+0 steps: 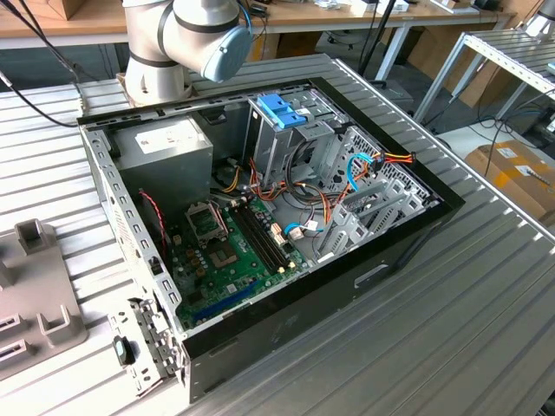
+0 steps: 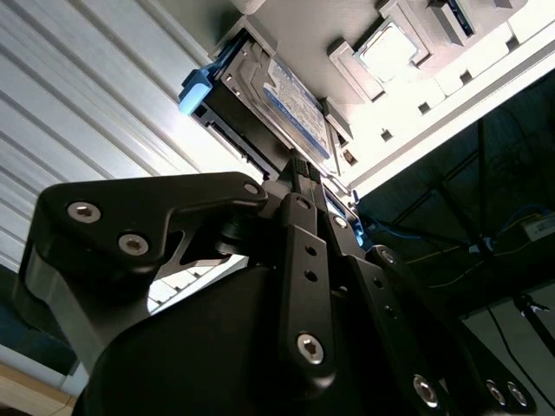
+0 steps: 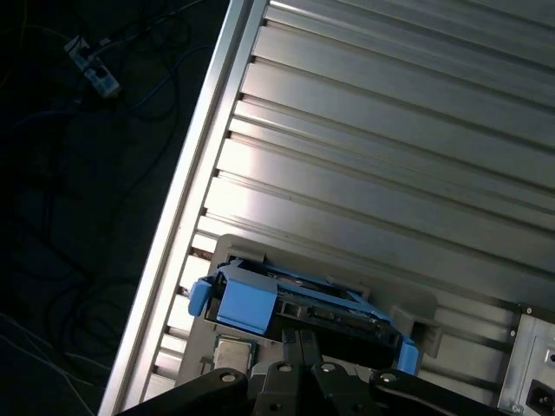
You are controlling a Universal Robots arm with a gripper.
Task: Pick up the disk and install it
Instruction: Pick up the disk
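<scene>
Fixture plate (image 1: 35,295): grey moulded plastic tray at the exterior view's left, on the ribbed aluminium table (image 1: 451,303).
Disk (image 2: 295,100): flat silver-metal hard drive with a blue-banded white label and light-blue rails, seated in a grey holder (image 3: 416,308) near the table's edge in both wrist views.
Gripper (image 2: 299,169): black, linked-arm type, at the disk's near edge.
Jaws: shut on nothing.
Case (image 1: 286,329): open black computer chassis, centre; blue-topped metal drive cage (image 1: 282,113) at its far side.
Risk: an off-centre hold would likely tilt the disk, jamming its rails against the holder.
</scene>
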